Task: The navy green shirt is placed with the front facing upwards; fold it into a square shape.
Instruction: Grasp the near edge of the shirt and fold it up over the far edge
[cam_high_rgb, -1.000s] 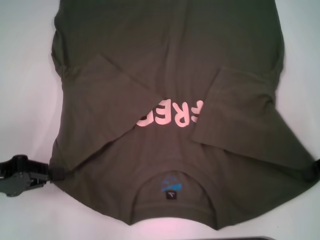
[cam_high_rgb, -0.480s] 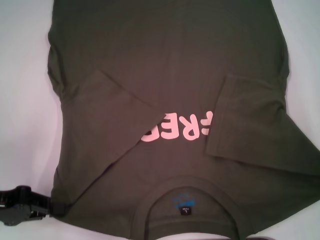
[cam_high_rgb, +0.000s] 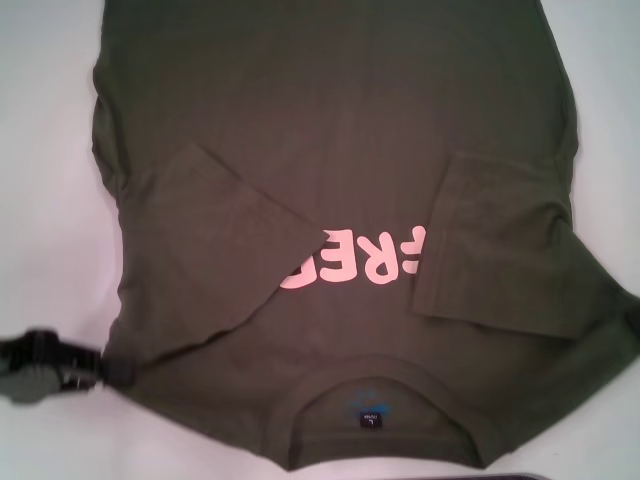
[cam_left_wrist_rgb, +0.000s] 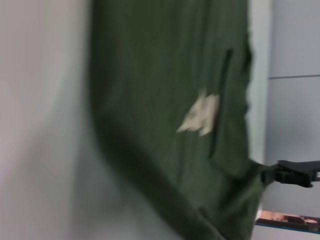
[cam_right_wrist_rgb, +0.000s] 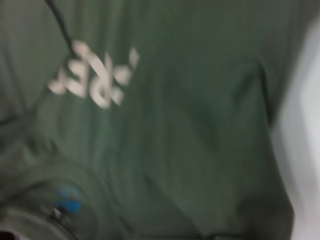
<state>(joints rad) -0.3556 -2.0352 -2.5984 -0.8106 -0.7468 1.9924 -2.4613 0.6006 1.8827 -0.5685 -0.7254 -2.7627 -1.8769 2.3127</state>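
Note:
The dark green shirt (cam_high_rgb: 330, 120) lies front up on the white table, collar nearest me, with both short sleeves folded in over the chest. Its pink lettering (cam_high_rgb: 355, 258) is partly covered by the sleeves. The blue neck label (cam_high_rgb: 368, 410) shows inside the collar. My left gripper (cam_high_rgb: 112, 372) is shut on the left shoulder corner at the table's near left. My right gripper (cam_high_rgb: 632, 322) pinches the right shoulder corner at the picture's right edge. It also shows in the left wrist view as the right gripper (cam_left_wrist_rgb: 270, 175) with cloth bunched at its tip. The shirt (cam_right_wrist_rgb: 190, 125) fills the right wrist view.
The white table (cam_high_rgb: 40, 200) shows bare on both sides of the shirt. A dark flat object (cam_high_rgb: 530, 477) lies at the near edge. Beyond the table's right side there is grey floor (cam_left_wrist_rgb: 295, 125).
From one second to half a second ago the collar end and left gripper came nearer to me. Since then they have moved back a little, and the right gripper shows again at the right edge.

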